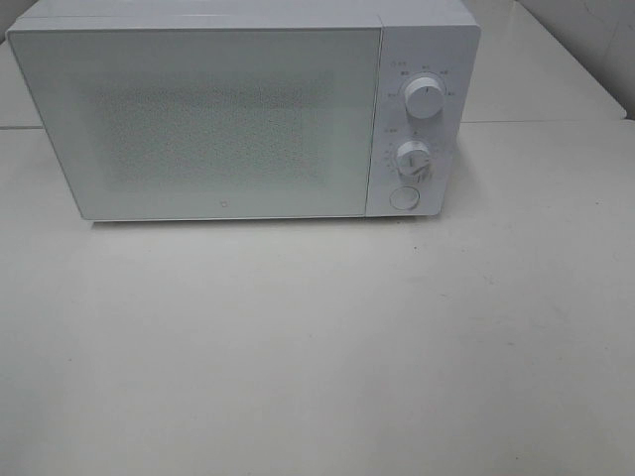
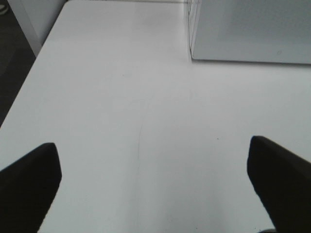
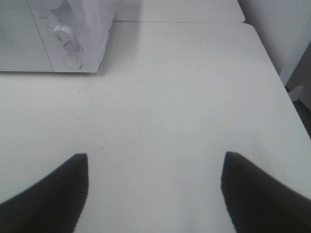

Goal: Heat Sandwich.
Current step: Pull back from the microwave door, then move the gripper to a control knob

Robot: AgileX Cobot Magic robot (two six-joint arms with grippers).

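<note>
The sandwich is out of view in every frame. A white microwave (image 1: pixel 238 109) stands at the back of the white table (image 1: pixel 317 347) with its door shut; it carries two round knobs (image 1: pixel 425 99) and a round button (image 1: pixel 404 197) on its right panel. Neither arm shows in the exterior high view. My left gripper (image 2: pixel 153 182) is open over bare table, with the microwave's lower corner (image 2: pixel 243 39) ahead of it. My right gripper (image 3: pixel 155 187) is open too, nothing between its fingers, and the microwave's control panel (image 3: pixel 68 43) lies ahead of it.
The table's left edge (image 2: pixel 29 82) drops off beside my left gripper. Its right edge (image 3: pixel 279 87) runs beside my right gripper, with a white wall beyond. A seam between two tabletops (image 1: pixel 546 122) runs behind the microwave's right side.
</note>
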